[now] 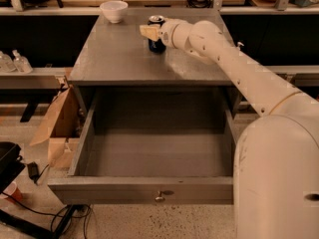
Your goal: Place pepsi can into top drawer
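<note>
Crowding the pepsi can (156,46) at twelve o'clock, the gripper (153,33), its grasp impossible to tell, may tip it if off-centre.

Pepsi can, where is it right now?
In the camera view the pepsi can stands near the middle of the cabinet top, right of the white bowl, with the gripper at it. It is not in the open top drawer.

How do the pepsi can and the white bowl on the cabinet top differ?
The pepsi can is dark blue, the white bowl white. The can is tall and narrow, the bowl low and open. The end effector is at the can; the bowl stands alone. Both stand on the cabinet top.
</note>
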You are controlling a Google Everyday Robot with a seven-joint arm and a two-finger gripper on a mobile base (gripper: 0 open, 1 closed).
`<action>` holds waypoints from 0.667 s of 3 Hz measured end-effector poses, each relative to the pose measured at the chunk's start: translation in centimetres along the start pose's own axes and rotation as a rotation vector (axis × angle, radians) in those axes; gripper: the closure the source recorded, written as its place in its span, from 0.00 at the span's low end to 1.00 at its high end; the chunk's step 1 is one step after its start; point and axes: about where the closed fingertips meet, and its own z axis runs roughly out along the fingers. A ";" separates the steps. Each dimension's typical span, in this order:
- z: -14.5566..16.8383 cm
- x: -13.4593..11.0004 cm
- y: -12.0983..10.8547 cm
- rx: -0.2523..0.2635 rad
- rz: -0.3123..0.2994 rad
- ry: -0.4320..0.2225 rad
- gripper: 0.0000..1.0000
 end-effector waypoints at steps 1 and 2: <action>-2.7 -1.9 1.0 0.000 -0.031 -0.024 0.72; -7.5 -5.2 3.7 -0.045 -0.070 -0.074 0.96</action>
